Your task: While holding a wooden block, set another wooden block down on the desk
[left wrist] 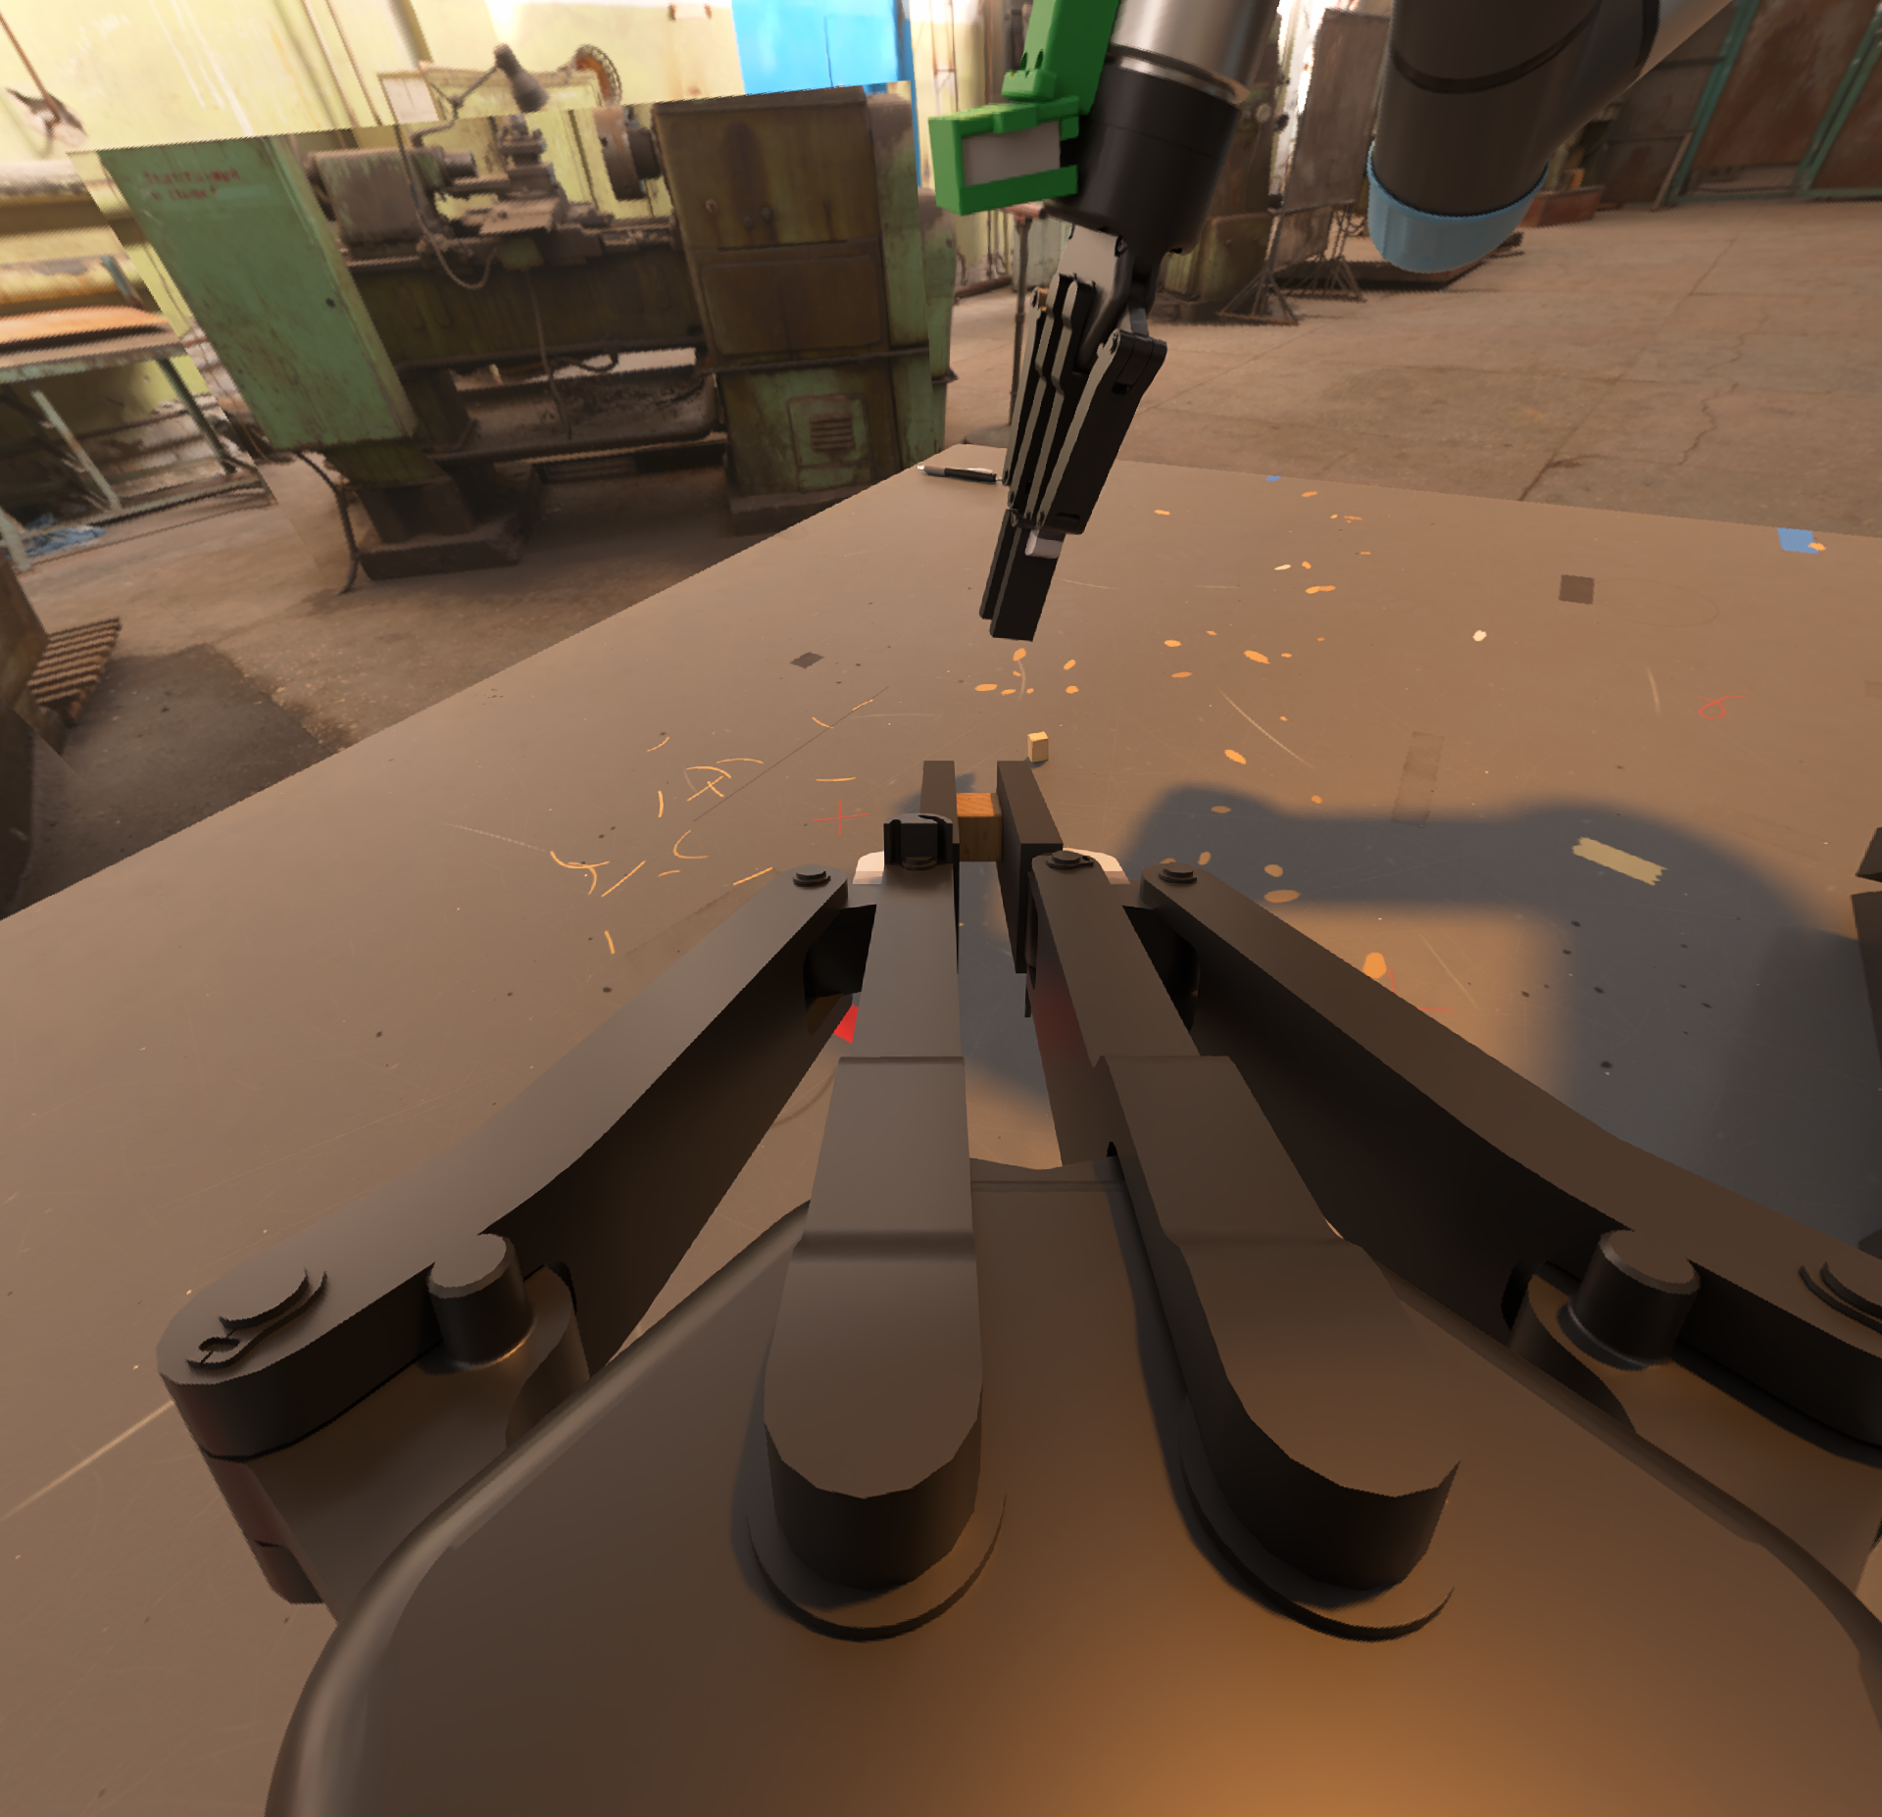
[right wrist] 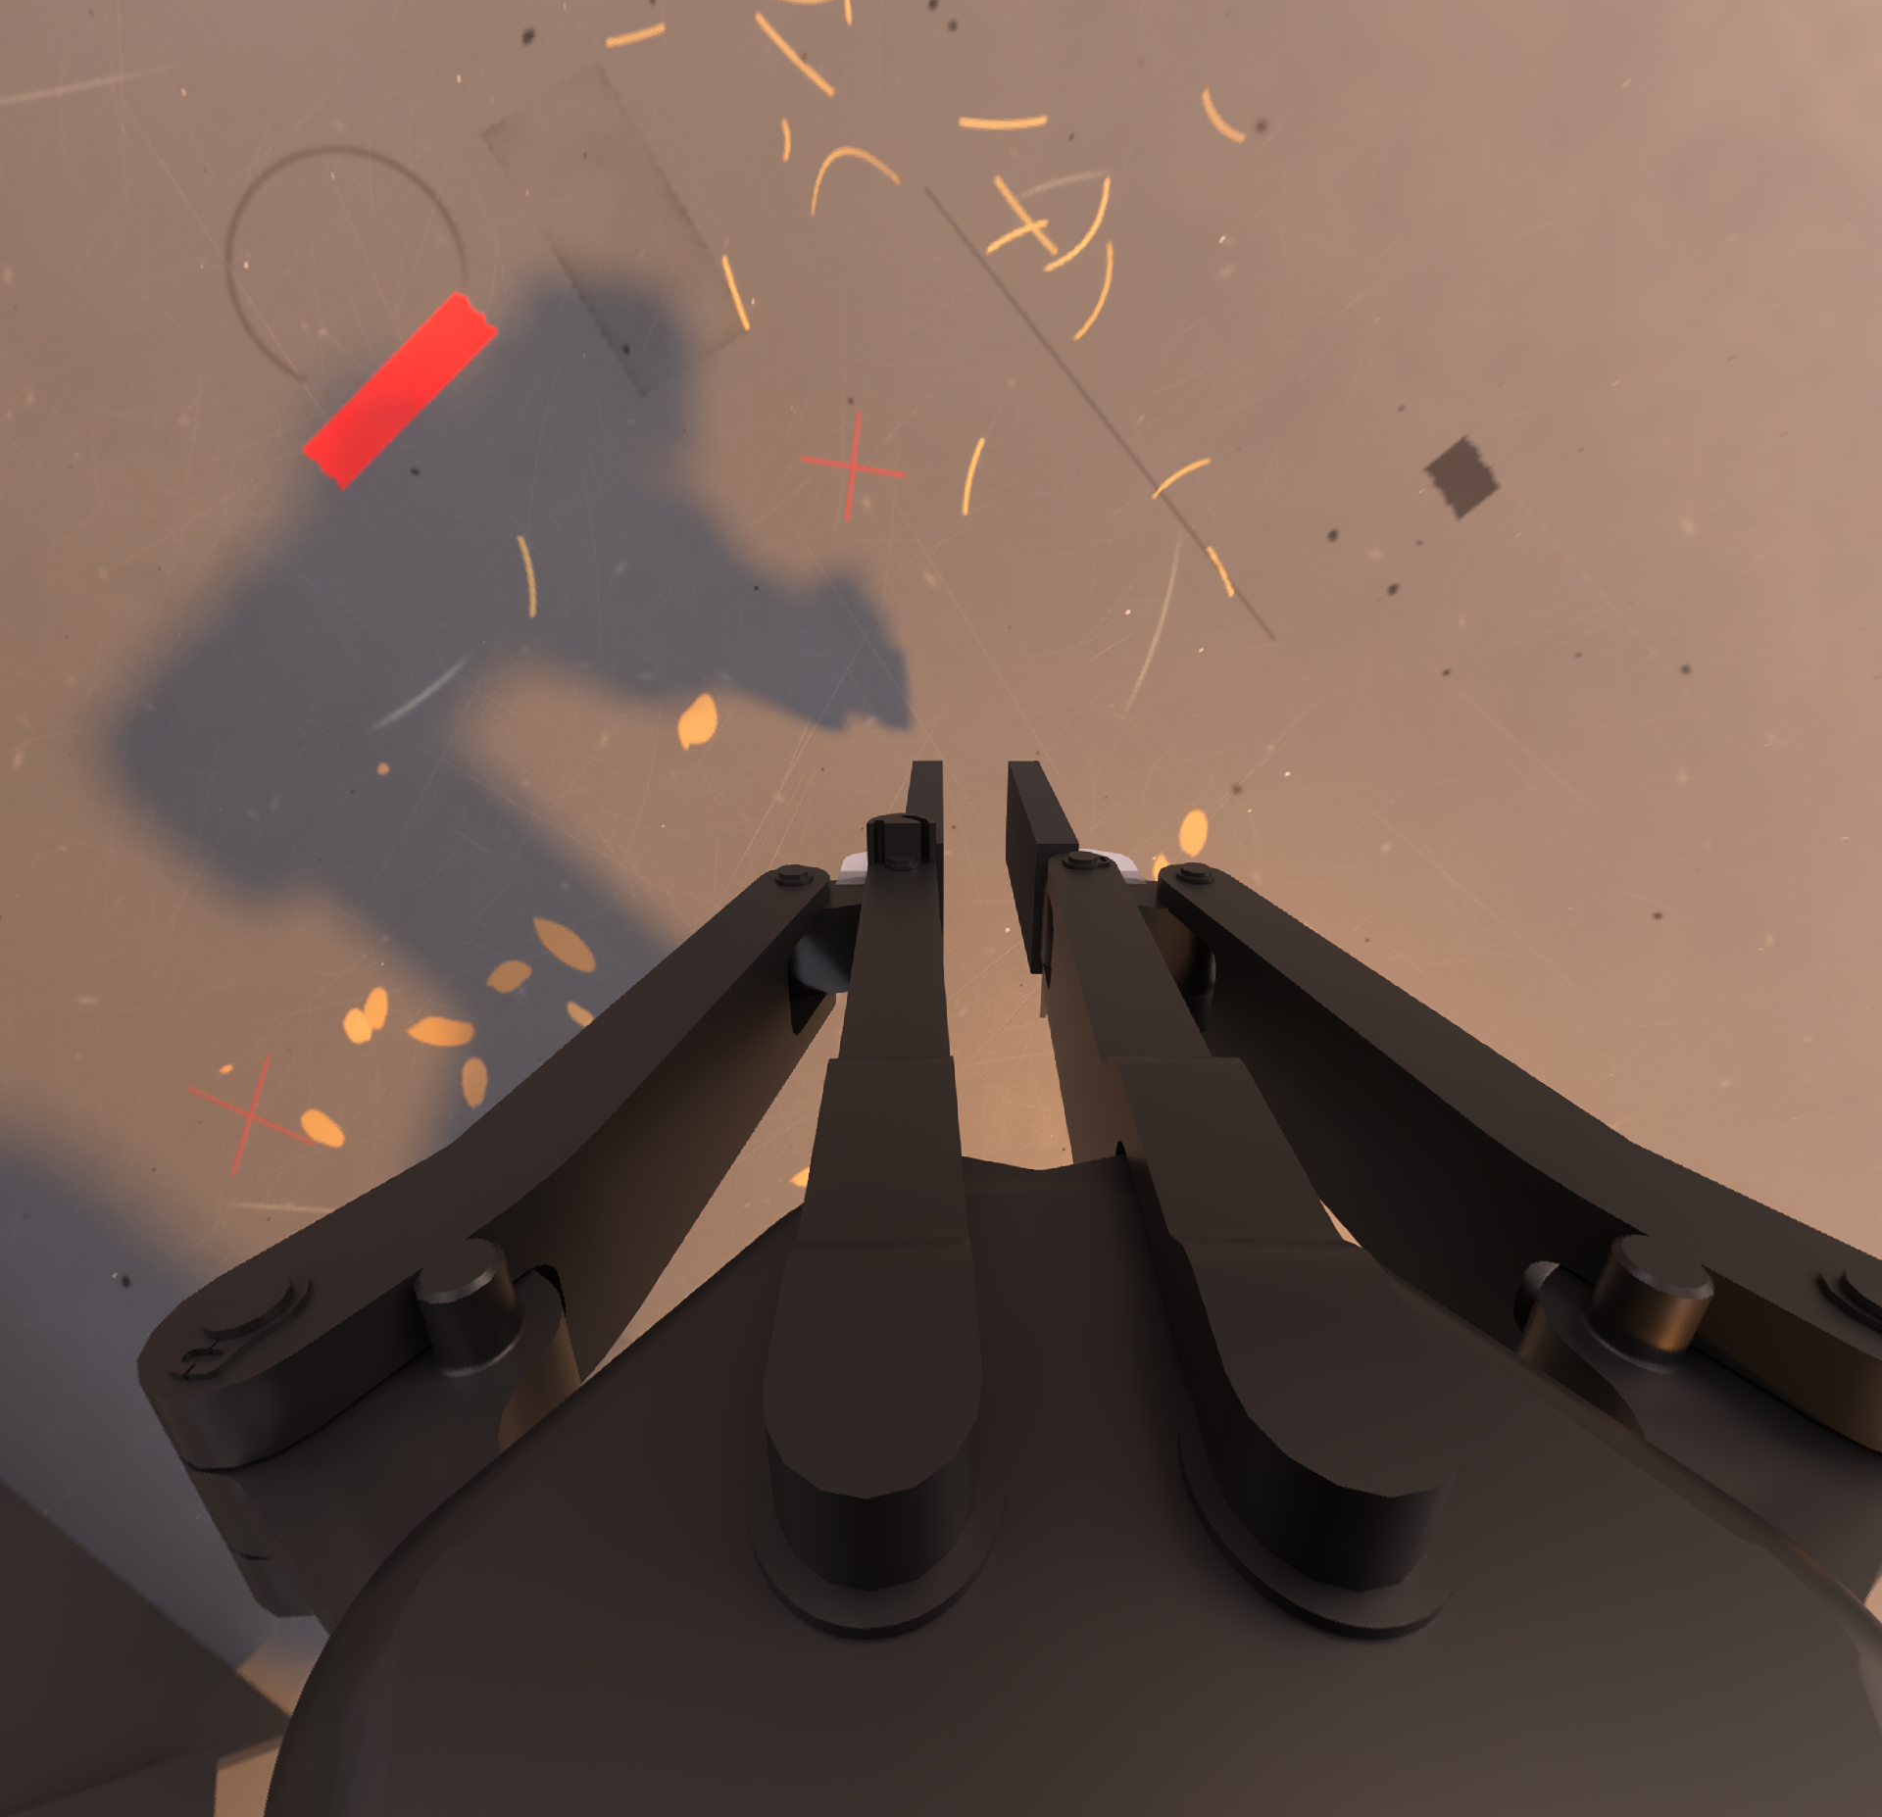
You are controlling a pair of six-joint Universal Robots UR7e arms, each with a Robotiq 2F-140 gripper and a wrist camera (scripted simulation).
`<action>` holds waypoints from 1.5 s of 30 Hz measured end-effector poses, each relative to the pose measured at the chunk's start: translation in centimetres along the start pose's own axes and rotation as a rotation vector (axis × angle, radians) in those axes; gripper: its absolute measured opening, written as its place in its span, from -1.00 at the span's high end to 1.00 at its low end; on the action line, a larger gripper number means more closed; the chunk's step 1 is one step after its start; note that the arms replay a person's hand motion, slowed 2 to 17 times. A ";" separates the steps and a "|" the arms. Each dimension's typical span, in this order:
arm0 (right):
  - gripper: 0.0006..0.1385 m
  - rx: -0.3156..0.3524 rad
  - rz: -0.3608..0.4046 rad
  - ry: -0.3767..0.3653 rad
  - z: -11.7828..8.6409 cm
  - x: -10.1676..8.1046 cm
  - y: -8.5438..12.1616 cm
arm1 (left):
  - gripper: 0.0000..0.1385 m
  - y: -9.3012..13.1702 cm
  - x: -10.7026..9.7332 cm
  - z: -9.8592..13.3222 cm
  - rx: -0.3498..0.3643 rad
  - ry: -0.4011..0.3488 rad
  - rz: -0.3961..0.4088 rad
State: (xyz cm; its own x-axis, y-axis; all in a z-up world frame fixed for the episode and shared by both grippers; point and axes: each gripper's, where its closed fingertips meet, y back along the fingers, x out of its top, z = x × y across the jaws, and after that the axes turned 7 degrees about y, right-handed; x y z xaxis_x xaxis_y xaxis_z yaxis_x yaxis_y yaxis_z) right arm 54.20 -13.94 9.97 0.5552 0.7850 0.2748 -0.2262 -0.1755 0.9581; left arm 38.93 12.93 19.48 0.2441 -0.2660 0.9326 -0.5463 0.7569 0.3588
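Hidden and cut-off parts

The left gripper's fingers (left wrist: 1023, 821) hide the wooden block's (left wrist: 976, 823) sides; the pale cube (left wrist: 1038, 746) at one o'clock is too small to identify; the pen (left wrist: 962, 473) ends just left of the right gripper (left wrist: 1018, 602).

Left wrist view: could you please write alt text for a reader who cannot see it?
The left gripper is shut on a wooden block above a brown desk. A paler small block lies on the desk beyond, and the right gripper hangs above it, holding nothing.

Matte black claw (left wrist: 978, 801), green bracket (left wrist: 1008, 144)
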 end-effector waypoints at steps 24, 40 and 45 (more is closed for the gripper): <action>0.76 -0.300 0.387 0.000 1.7 4.7 7.5 | 0.84 0.1 0.1 0.2 0.003 -0.007 0.001; 0.75 -0.492 0.682 -0.022 2.1 7.3 12.9 | 0.84 0.2 0.2 0.4 0.006 -0.013 0.000; 0.74 -0.542 0.756 -0.037 2.1 7.7 14.2 | 0.84 0.3 0.2 0.4 0.009 -0.015 0.000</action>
State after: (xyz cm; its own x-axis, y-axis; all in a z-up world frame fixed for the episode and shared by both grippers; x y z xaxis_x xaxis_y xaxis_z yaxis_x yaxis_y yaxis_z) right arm 56.94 -11.65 25.90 0.1306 0.5543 0.8220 -0.8758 -0.3242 0.3577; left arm 38.54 12.85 19.83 0.2319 -0.2752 0.9330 -0.5533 0.7515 0.3592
